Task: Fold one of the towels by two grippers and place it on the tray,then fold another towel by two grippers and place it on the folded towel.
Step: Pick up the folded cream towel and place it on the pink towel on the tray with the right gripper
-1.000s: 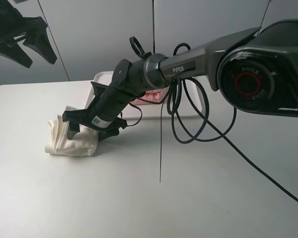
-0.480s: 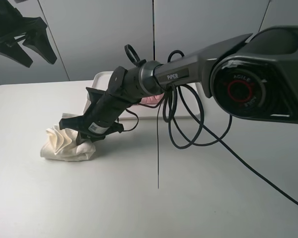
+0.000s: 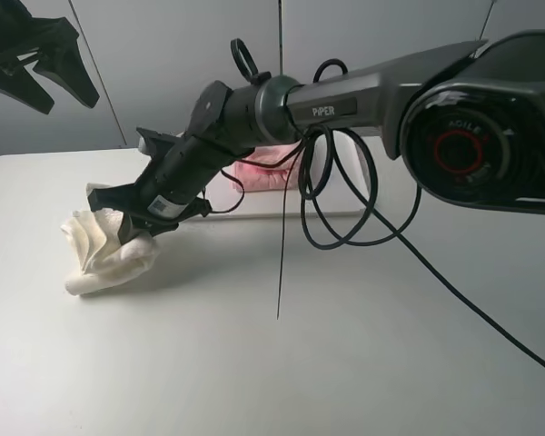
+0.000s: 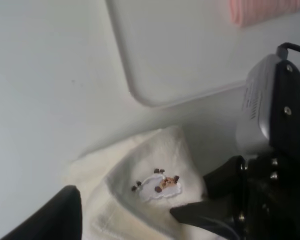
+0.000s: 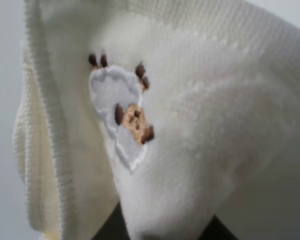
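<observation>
A cream towel [image 3: 95,254] with a small embroidered patch lies bunched on the white table at the left. My right gripper [image 3: 136,227] reaches across the middle and is shut on its upper edge, lifting that part. The right wrist view shows the towel [image 5: 200,125] close up, hanging over the fingers. The left wrist view shows the towel [image 4: 140,195] from above, with the right gripper [image 4: 230,205] beside it. A pink towel [image 3: 268,173] lies folded on the white tray [image 3: 350,195]. My left gripper [image 3: 65,102] hangs open and empty high above the table's far left.
The right arm's black cables [image 3: 336,218] loop down over the tray's front edge, and one strand hangs to mid-table. In the left wrist view the tray's corner [image 4: 140,95] lies just behind the cream towel, with the pink towel [image 4: 265,10] at its far side.
My right gripper has moved left and up with the cream towel, pulling its upper part off the table. The left gripper has shifted slightly upward.
</observation>
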